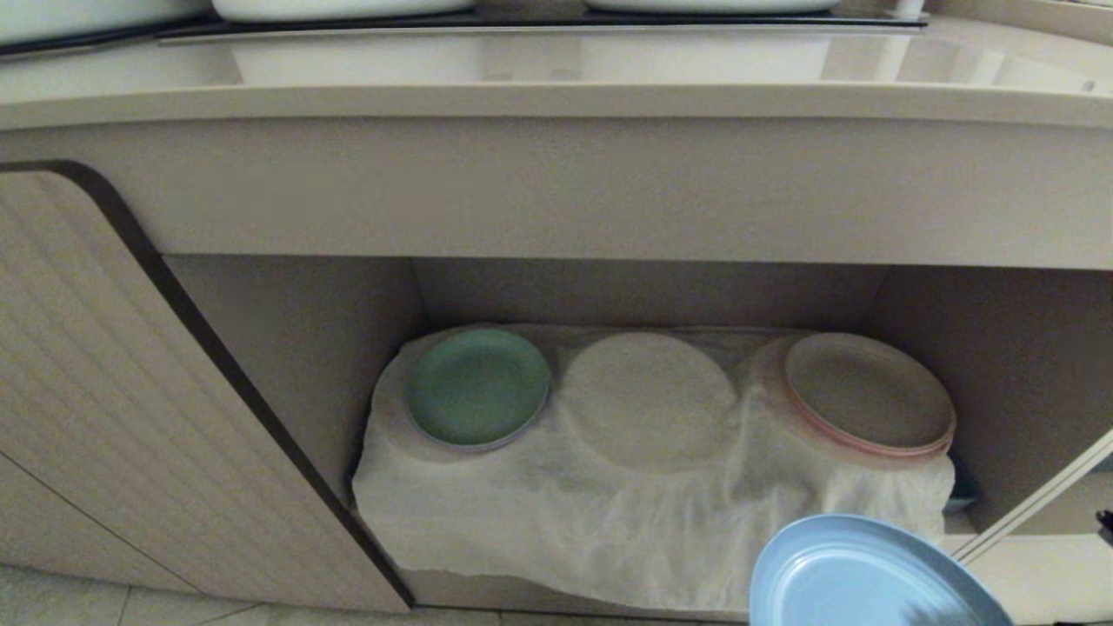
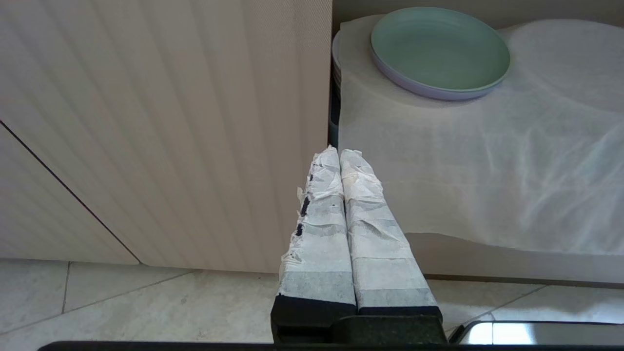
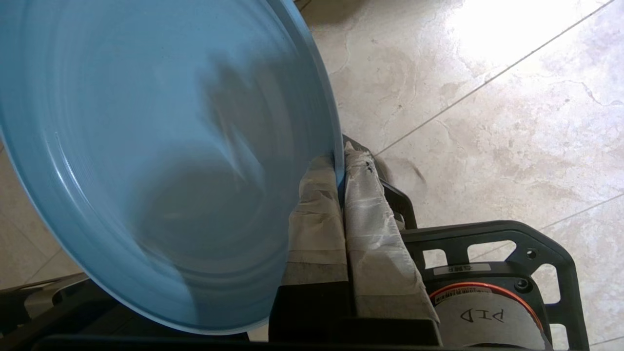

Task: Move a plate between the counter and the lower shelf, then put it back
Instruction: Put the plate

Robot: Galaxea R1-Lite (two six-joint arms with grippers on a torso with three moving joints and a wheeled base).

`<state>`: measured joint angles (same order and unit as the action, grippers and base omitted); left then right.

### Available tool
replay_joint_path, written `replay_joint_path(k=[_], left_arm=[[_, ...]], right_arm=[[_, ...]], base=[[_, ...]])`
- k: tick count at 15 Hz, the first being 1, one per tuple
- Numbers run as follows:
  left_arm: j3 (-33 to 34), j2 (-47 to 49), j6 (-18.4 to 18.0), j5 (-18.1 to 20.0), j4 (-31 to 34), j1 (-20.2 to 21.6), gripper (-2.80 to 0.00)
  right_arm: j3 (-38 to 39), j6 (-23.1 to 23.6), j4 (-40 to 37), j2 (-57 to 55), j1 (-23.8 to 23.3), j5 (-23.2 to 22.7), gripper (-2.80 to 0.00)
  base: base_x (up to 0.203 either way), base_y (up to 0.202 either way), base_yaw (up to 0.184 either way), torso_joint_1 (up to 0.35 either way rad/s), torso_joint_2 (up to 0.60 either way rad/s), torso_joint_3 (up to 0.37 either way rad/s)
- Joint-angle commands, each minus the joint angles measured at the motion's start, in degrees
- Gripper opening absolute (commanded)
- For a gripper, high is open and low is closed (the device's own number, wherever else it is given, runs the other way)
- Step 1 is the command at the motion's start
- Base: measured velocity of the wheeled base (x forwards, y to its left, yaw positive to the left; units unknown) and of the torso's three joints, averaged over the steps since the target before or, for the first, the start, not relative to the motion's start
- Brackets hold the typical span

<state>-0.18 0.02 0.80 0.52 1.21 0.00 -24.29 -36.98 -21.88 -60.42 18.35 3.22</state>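
1. Holding the light-blue plate (image 1: 869,574) by its rim, the right hand (image 3: 341,168) has its taped fingers (image 3: 317,214) pinched tight on the edge; the plate hangs tilted in the air, low and to the right in front of the open recess, above the tiled floor (image 3: 487,112).
2. Judging from where it hangs, the plate is in transit between the lower shelf (image 1: 287,330) and the worktop (image 1: 556,100); I cannot tell from this moment which way it is bound.
3. If it is going in, the bare middle hump of the white cloth (image 1: 648,400) looks the natural spot, and the plate needs levelling before it goes under the worktop's front panel.
4. If it is going up, the hand must clear the worktop's rounded front edge without clipping the rim.
5. A green plate (image 1: 478,385) sits on the left hump and a beige pink-edged plate (image 1: 869,393) on the right one, so the gap between them is snug; a swing to either side could knock one.
6. The rumpled cloth hangs over the shelf's front and could snag the rim.
7. The ribbed cabinet door (image 1: 104,391) stands to the left, clear of the path.
8. The left hand (image 2: 340,152) is parked low near that door, fingers pressed together, grasping nothing.
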Motion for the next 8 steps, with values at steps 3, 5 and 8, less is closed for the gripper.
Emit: replay_joint_path(k=[3, 5, 8], left_arm=[[0.0, 0.0, 0.1, 0.0, 0.0, 0.0, -2.8], [0.0, 0.0, 0.0, 0.0, 0.0, 0.0, -2.8], [0.0, 0.0, 0.0, 0.0, 0.0, 0.0, -2.8]], right_arm=[[-0.7, -0.4, 0.3, -0.5, 0.0, 0.0, -2.8], [-0.8, -1.6, -0.1, -0.4, 0.1, 0.0, -2.8], [-0.7, -2.2, -0.4, -0.1, 0.2, 0.2, -2.8]], base=[[0.0, 0.0, 0.0, 0.0, 0.0, 0.0], [0.0, 0.0, 0.0, 0.0, 0.0, 0.0], [0.0, 0.0, 0.0, 0.0, 0.0, 0.0]])
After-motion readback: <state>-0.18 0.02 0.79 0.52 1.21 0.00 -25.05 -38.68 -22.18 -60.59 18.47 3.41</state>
